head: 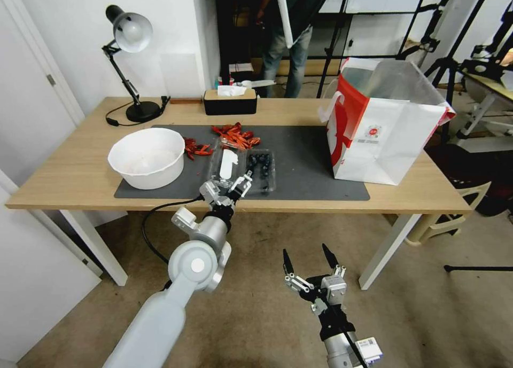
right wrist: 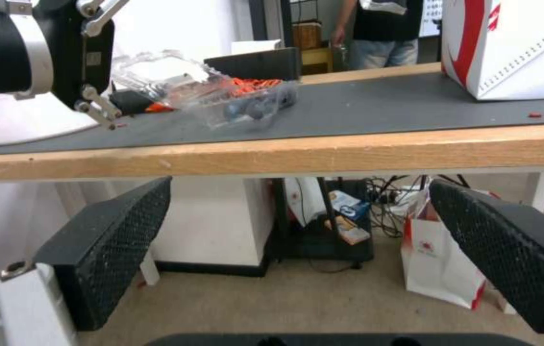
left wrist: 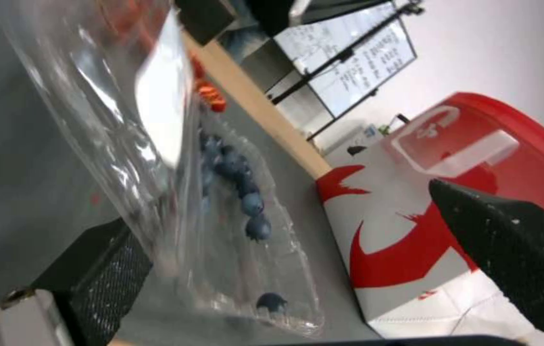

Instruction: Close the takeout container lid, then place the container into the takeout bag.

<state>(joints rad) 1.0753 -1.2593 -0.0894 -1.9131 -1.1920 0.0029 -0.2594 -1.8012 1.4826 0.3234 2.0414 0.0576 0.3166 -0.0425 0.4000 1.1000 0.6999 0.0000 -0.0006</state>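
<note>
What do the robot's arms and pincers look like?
Both arms are smooth silver-grey tubes with round joints. The left pincer is silver metal with black parts, and a black cable loops behind it. The right pincer has two pointed black fingers with bumpy textured pads.

Head camera overlooks the table (head: pixel 80 170); left wrist camera sits close, right one farther back, both sharing the takeout container (left wrist: pixel 246 226).

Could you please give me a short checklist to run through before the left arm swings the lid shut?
1. Lid open, raised off the mat: ok.
2. Left gripper open at the lid's near edge: ok.
3. Firm hold on lid: not yet.
4. Blueberries inside takeout container: ok.
5. Takeout bag upright, mouth open: ok.
6. Right gripper open, parked in front of the table: ok.
</note>
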